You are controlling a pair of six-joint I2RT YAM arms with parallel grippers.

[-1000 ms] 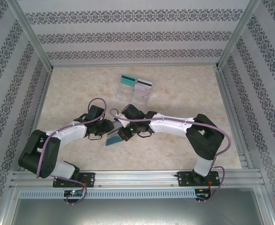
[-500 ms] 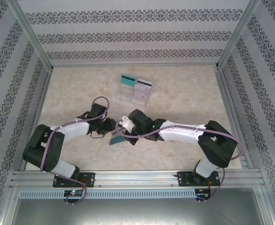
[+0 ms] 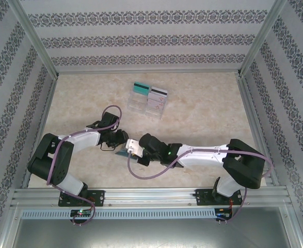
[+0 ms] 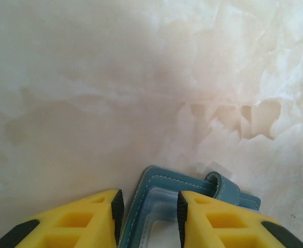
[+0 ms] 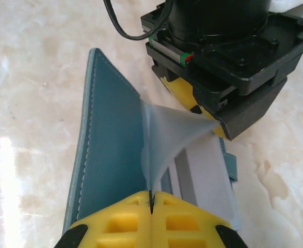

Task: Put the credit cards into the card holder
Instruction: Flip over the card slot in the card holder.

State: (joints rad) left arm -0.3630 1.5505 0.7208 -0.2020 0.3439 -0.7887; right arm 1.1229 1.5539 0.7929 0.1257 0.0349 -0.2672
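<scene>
Teal card holder (image 3: 123, 153), left of centre in the overhead frame, now sits between the two arms. The left gripper (image 4: 148, 206) straddles its edge, and the right gripper (image 5: 151, 195), closed, pinches its clear pocket open. Credit cards (image 3: 140, 88), upper centre, lie untouched, so loading looks yet to start.
</scene>
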